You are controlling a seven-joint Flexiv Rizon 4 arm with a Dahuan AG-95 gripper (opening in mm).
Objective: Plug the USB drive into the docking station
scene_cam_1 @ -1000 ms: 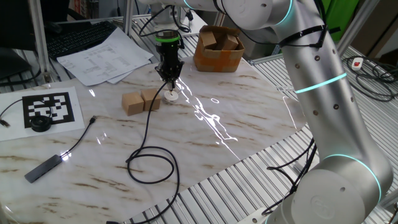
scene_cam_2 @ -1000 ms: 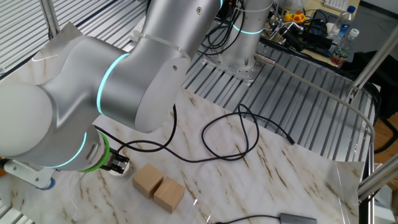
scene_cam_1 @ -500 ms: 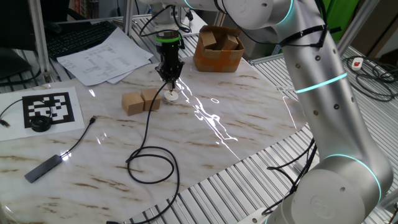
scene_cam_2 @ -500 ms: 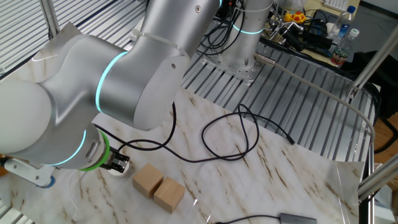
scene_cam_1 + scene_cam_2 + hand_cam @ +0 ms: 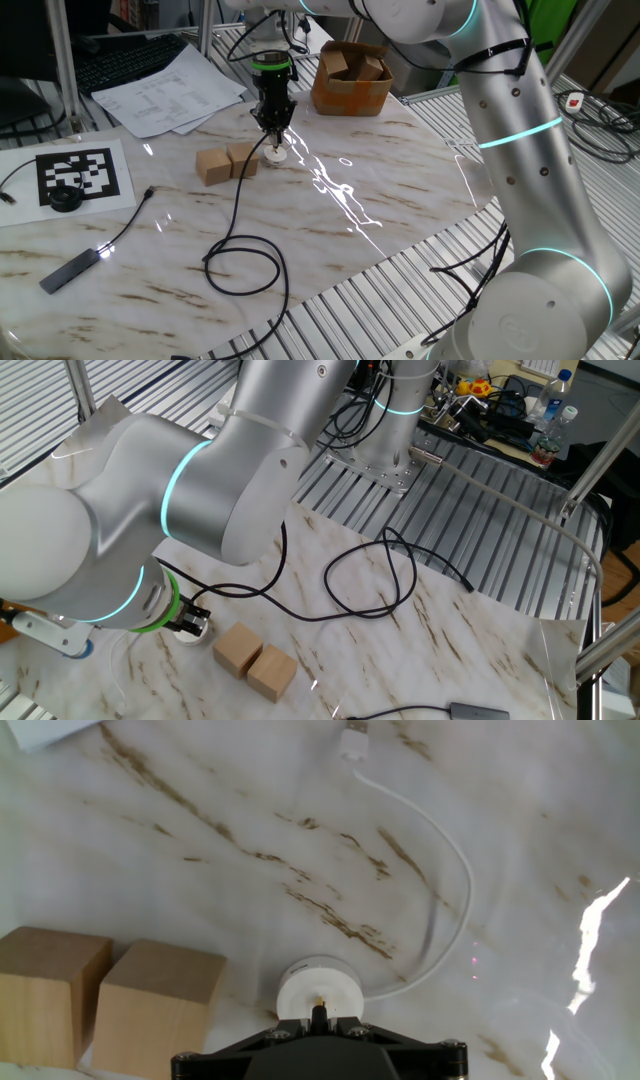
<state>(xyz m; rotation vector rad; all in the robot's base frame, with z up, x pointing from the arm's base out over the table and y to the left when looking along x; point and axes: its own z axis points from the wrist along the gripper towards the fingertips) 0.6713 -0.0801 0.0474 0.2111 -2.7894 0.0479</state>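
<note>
Your counter (image 5: pixel 400 180), marble-patterned, carries in the near foreground a dark flat stick (image 5: pixel 68 270) on a thin cable, lying well apart from the work. Further in, a long black cable (image 5: pixel 245 262) loops over the surface and runs up to the claw (image 5: pixel 273 130). To the left you have a printed marker sheet (image 5: pixel 82 173) with a black puck (image 5: pixel 65 198) at its near edge. At mid-counter two tan blocks (image 5: pixel 226 163) sit side by side, touching. Just beside them lies the dock (image 5: pixel 274 154), a small whitish disc; a white cable (image 5: pixel 440 890) curves away from it in the hand view. Your claw stands directly over the dock, pointing steeply down, its jaws nearly closed on the plug (image 5: pixel 319 1014), whose small tip shows against the disc's top face. Whether the plug is seated I cannot tell. The other fixed view shows the claw (image 5: pixel 192 625) low beside the blocks (image 5: pixel 257 658). Beyond lie loose papers (image 5: pixel 165 88) and a cardboard box (image 5: pixel 350 78) holding more blocks.
</note>
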